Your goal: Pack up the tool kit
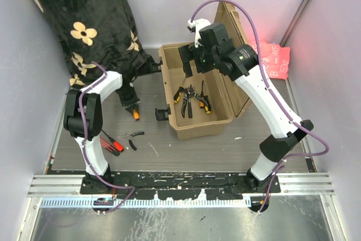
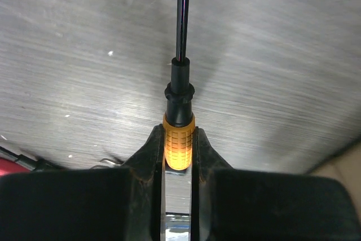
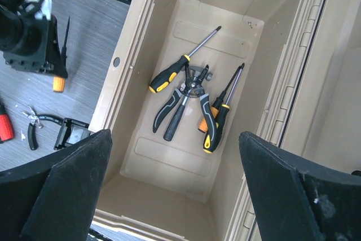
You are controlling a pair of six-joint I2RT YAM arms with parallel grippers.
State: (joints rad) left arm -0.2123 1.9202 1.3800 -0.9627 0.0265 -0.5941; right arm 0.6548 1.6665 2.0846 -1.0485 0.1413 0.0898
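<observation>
5 tools (image 3: 189, 91) lie in the toolbox (image 3: 141, 32) under the empty, wide-open right gripper (image 3: 175, 150); the left gripper (image 2: 179, 139) pinches a screwdriver (image 2: 179, 91) by the handle, likely to box it.

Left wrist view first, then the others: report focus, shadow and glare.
Left wrist view: the orange-handled screwdriver is sharp and brightly lit, casting a soft shadow on the streaky table; the left gripper's fingers are dark, soft. Right wrist view: the toolbox interior is evenly lit, tools crisp; the right gripper's fingers blurred. Top external view: a red glow washes the pink cloth.
</observation>
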